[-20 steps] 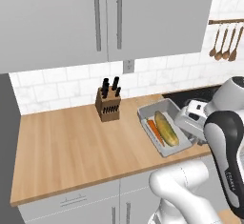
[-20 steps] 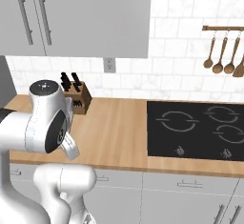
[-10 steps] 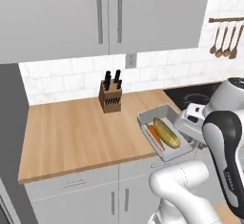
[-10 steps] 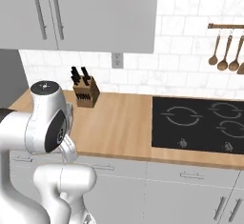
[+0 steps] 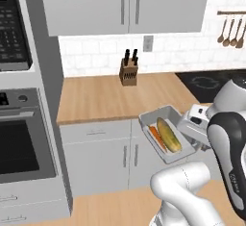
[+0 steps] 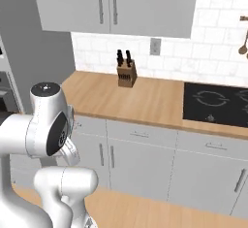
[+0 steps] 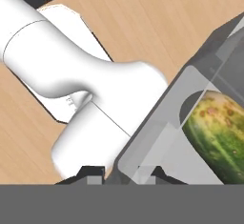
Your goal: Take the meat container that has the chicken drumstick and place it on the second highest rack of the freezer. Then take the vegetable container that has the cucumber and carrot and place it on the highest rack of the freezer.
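Grey and shallow, the vegetable container [image 5: 166,139] hangs in mid-air in the left base view, out past the front edge of the wooden counter [image 5: 105,97] and level with the cabinet doors below it. The cucumber [image 5: 168,134] and the carrot [image 5: 157,138] lie side by side inside. The claw [image 5: 188,128] holds it by its right-hand rim. A second ago the container was over the counter near the knife block [image 5: 129,68]; since then the whole picture has swung, bringing an oven [image 5: 21,148] and a tall grey panel into sight, so the base is turning away, probably toward the freezer.

From the right base view the knife block [image 6: 126,70] and the stovetop [image 6: 215,103] sit on the counter [image 6: 135,96], which carries no container.

Close up in the hand view, the claw [image 7: 123,174] is clamped on the container's thin rim [image 7: 157,123], with the cucumber [image 7: 219,127] just beyond.
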Controlling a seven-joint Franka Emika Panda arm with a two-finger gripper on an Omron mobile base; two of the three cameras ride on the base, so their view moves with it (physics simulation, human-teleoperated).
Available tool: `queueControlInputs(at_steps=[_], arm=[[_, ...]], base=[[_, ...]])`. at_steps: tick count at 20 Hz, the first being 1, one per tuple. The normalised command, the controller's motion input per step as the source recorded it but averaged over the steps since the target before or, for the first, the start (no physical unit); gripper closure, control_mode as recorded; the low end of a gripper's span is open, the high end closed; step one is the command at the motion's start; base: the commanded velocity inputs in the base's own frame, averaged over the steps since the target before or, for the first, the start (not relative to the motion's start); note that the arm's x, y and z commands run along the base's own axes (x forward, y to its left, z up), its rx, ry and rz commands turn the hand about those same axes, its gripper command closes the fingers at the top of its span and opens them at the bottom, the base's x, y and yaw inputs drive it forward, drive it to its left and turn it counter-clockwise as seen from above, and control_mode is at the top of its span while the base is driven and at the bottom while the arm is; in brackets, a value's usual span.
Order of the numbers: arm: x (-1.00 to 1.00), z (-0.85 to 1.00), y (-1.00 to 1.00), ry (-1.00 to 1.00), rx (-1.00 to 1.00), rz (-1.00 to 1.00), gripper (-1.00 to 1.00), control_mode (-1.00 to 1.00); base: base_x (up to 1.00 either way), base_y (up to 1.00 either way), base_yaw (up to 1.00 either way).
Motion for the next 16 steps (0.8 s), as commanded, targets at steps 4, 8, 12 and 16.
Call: queueControlInputs(at_steps=[4,8,12,16], arm=[[0.0,0.0,0.0,0.0,0.0,0.0,1.0,1.0],[0.0,0.0,0.0,0.0,0.0,0.0,1.0,1.0],[0.0,0.0,0.0,0.0,0.0,0.0,1.0,1.0],[0.0,0.0,0.0,0.0,0.0,0.0,1.0,1.0]], base=[[-0.36,0.89,0.06],[-0.09,0.98,0.01],[-0.13,0.98,0.0],[-0.12,0.99,0.0]])
